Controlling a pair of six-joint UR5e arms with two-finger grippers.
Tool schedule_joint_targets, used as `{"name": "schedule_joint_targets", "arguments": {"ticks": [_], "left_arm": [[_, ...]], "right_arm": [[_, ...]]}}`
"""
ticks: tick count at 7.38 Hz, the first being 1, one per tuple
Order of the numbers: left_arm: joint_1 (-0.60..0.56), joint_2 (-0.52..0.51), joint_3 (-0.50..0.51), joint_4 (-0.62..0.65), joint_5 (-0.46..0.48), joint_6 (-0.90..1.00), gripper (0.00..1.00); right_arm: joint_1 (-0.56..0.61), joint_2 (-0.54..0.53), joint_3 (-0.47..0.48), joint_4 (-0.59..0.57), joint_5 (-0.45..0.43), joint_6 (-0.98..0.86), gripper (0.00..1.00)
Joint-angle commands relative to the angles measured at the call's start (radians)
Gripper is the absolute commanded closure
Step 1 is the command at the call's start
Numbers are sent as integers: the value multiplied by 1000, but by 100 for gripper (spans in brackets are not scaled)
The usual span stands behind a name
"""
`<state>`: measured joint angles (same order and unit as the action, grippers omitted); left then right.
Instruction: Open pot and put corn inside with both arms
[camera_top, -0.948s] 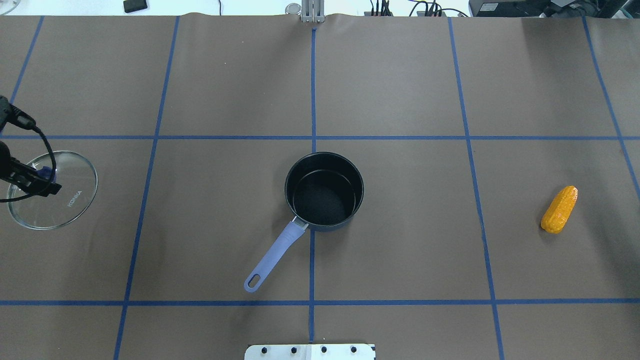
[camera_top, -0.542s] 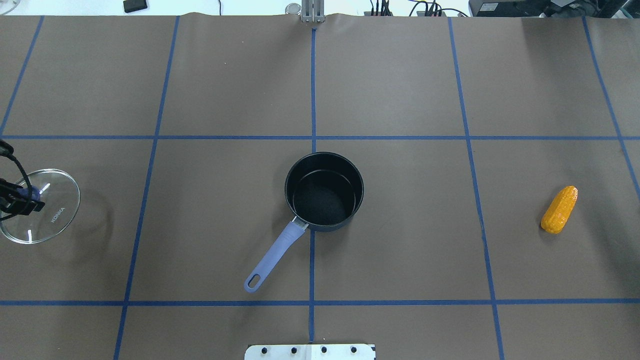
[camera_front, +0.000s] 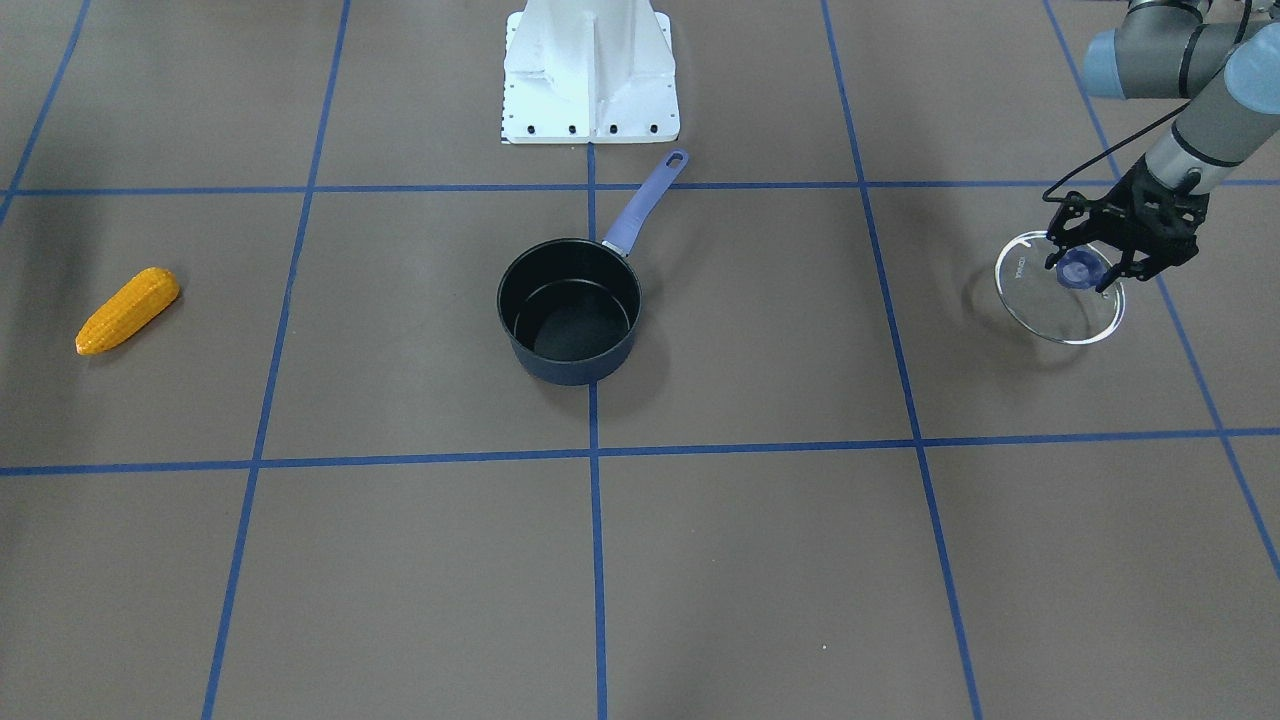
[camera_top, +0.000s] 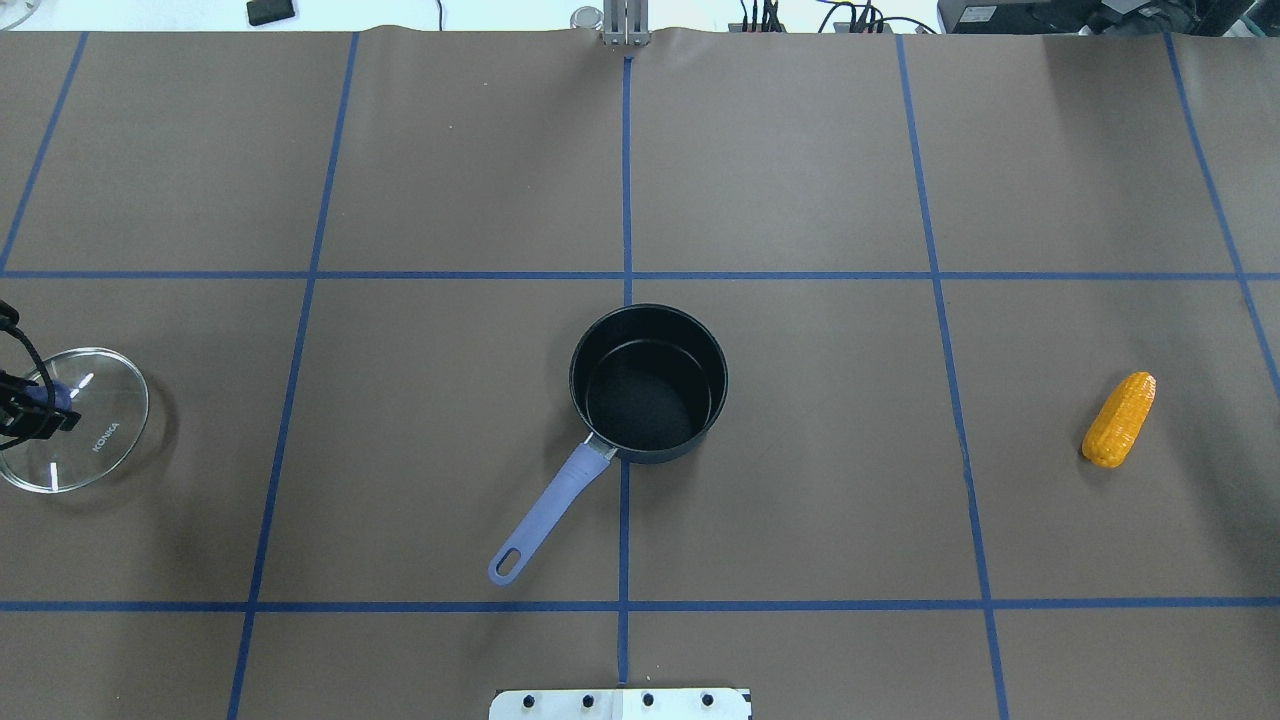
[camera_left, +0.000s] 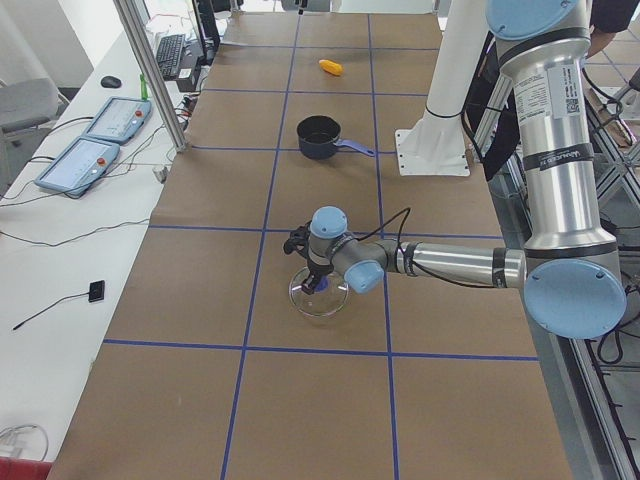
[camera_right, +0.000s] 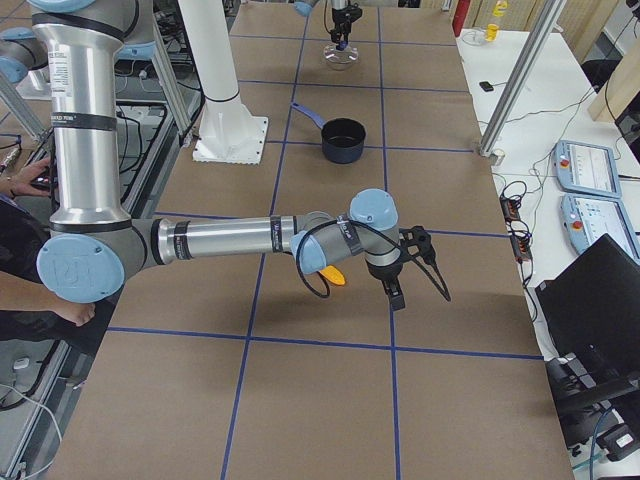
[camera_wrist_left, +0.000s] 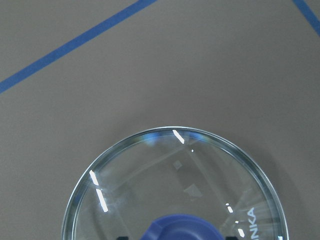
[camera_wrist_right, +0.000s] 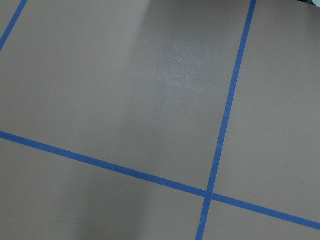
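The open dark pot (camera_top: 648, 383) with a lilac handle stands mid-table, empty; it also shows in the front view (camera_front: 570, 310). The orange-yellow corn (camera_top: 1118, 419) lies at the table's right, also in the front view (camera_front: 127, 311). My left gripper (camera_front: 1085, 270) is shut on the blue knob of the glass lid (camera_front: 1060, 310) and holds it low over the table's far left (camera_top: 95, 430). The left wrist view shows the lid (camera_wrist_left: 175, 185) close up. My right gripper (camera_right: 393, 290) shows only in the exterior right view, near the corn (camera_right: 336, 276); it is open.
The brown table cover carries a grid of blue tape lines (camera_top: 626, 200). The robot's white base (camera_front: 590, 75) stands behind the pot in the front view. The right wrist view shows only cover and tape (camera_wrist_right: 220, 150). Control pendants (camera_left: 95, 140) lie on the side bench.
My left gripper has carried the glass lid further left and lower, with its shadow now close under it. Pot and corn have not moved.
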<state>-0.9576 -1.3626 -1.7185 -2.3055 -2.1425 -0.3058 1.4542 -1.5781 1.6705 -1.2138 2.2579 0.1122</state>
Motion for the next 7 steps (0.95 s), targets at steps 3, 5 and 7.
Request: {"name": "schedule_joint_targets", "arguments": {"ticks": [3, 5, 7], "left_arm": [[7, -10, 16, 0, 10, 2, 3], [2, -23, 4, 1, -2, 0, 2], [-129, -32, -1, 52, -46, 5, 2]], "right_arm": [[-1, 0, 0, 0, 0, 1, 0], [-1, 0, 2, 0, 0, 4, 0], [0, 0, 5, 0, 0, 4, 0]]}}
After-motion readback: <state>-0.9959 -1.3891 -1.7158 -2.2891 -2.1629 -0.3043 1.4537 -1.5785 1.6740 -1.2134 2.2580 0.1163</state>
